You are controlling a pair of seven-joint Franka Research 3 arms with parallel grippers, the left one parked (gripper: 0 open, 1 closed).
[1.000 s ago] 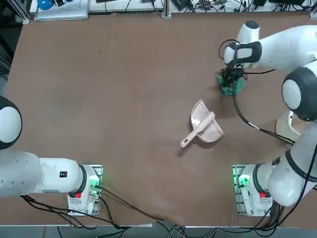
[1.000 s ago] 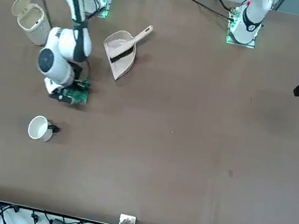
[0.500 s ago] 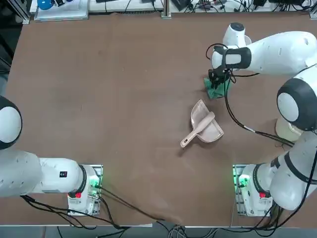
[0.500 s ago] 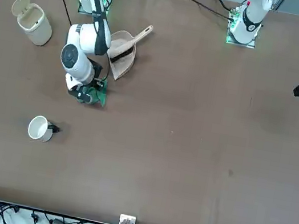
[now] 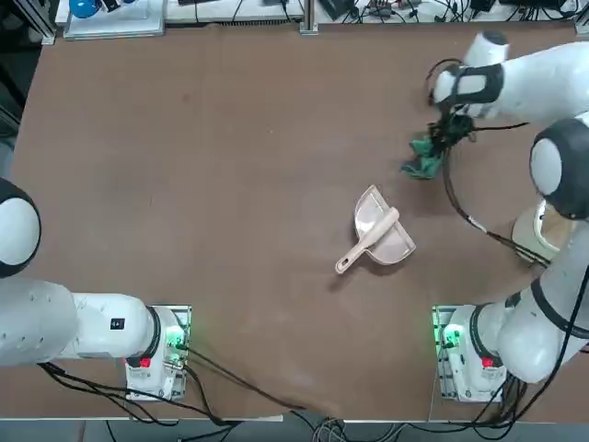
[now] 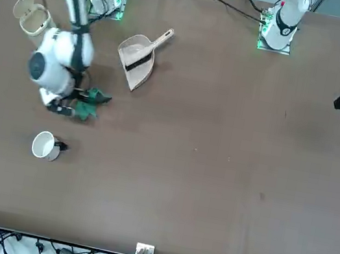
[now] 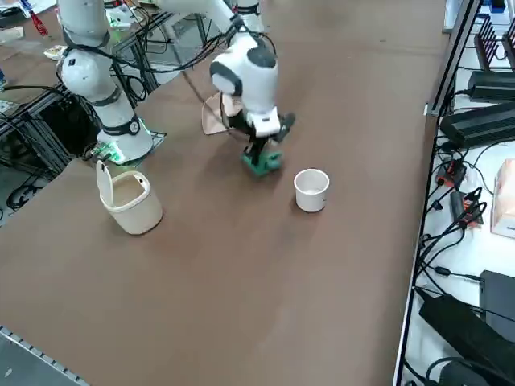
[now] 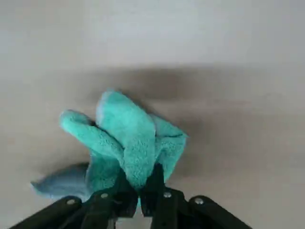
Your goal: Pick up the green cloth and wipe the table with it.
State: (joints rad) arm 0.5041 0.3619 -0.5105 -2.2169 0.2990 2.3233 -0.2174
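The green cloth (image 5: pixel 424 157) is a crumpled teal rag on the brown table (image 5: pixel 230 166), at the far right of the top view. My right gripper (image 5: pixel 444 138) is shut on the green cloth and presses it to the tabletop. In the wrist view the dark fingers (image 8: pixel 157 191) pinch a fold of the green cloth (image 8: pixel 128 143), which bunches up past them. The front view shows the green cloth (image 6: pixel 88 103) trailing from the right gripper (image 6: pixel 68 106), and the side view shows the green cloth (image 7: pixel 264 159) under the wrist, with the right gripper (image 7: pixel 259 151) above it.
A beige dustpan (image 5: pixel 379 232) lies near the table's middle right, close to the cloth. A white cup (image 6: pixel 45 145) and a beige lidded bin (image 6: pixel 34 21) stand on the right arm's side. The parked left arm (image 5: pixel 55 318) sits at the near left.
My right gripper dragged the cloth left towards the dustpan's far side, then swept it back right and slightly farther away, still shut on it. The dustpan has not moved.
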